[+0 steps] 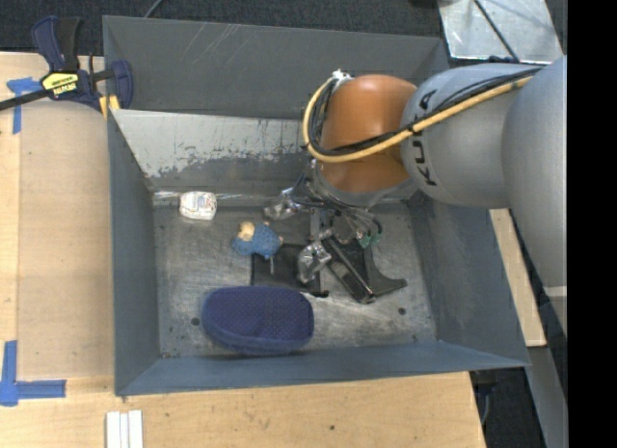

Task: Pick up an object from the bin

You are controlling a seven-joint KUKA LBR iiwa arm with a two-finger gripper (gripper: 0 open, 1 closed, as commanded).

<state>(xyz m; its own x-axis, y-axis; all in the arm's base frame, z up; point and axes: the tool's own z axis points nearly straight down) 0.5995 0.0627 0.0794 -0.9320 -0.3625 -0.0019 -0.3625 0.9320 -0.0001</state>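
My gripper [297,236] hangs low over the middle of the bin, under the orange wrist cover. Its two metal fingertips [310,263] stand apart, so it is open, and I see nothing between them. Just left of it lies a small blue and tan toy [256,239], close to the fingers but not between them. A black angular piece [366,277] lies on the floor right of the lower fingertip and is partly hidden by the gripper. A flat black scrap [264,270] lies below the toy.
A dark blue oval mesh pouch [258,321] lies near the bin's front wall. A small white packet [198,205] sits at the back left of the floor. The arm and its orange cover hide the back right of the floor.
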